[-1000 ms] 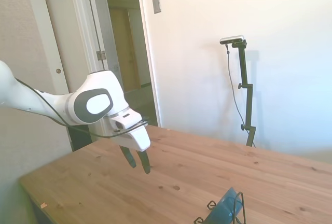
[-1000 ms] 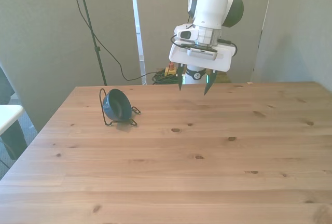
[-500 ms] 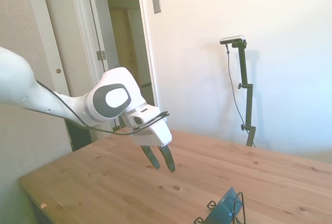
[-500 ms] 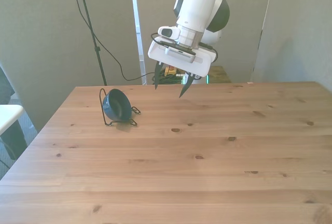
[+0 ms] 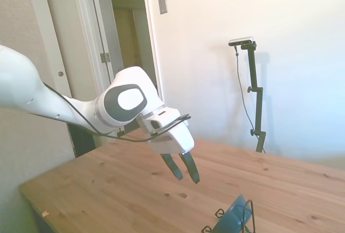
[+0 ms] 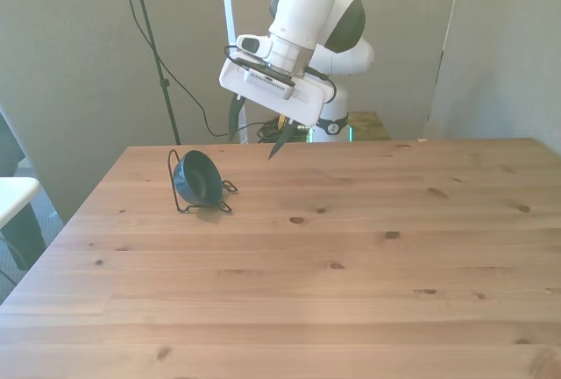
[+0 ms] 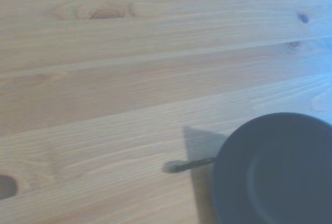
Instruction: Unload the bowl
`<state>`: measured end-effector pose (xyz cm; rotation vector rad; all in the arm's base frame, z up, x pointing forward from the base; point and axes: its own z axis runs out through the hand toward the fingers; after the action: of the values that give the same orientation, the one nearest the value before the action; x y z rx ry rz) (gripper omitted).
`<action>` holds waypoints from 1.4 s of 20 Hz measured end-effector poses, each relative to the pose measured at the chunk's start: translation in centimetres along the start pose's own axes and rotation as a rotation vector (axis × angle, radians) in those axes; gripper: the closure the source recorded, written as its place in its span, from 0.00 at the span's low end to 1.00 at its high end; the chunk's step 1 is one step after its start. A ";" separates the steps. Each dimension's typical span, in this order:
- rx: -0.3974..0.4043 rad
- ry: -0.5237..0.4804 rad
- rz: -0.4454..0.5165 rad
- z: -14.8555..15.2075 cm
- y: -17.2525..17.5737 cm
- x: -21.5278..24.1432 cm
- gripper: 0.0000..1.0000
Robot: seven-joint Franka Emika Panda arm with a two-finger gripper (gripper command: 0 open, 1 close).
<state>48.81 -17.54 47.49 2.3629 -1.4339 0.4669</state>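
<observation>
Wooden bench point(image 6: 351, 265): bowl point(image 6: 197, 177) tilted in wire rack point(image 6: 180, 195) near the front view's left edge; my hand point(image 6: 254, 138) hovers open, empty, above it.

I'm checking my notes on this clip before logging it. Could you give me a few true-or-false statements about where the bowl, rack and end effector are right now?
1. The bowl stands on edge in the wire rack. True.
2. The end effector grips the bowl. False: it hangs in the air, open and empty, apart from the bowl.
3. The bowl is toward the front view's left of the table. True.
4. The bowl is red. False: it is dark teal-blue.
</observation>
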 end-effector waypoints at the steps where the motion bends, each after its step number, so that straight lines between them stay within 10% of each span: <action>1: -0.017 0.006 0.004 0.0 0.0 0.3 0.00; 28: -0.260 0.164 0.063 6.9 -0.2 3.9 0.00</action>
<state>51.40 -23.53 43.03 2.0327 -1.4047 0.4487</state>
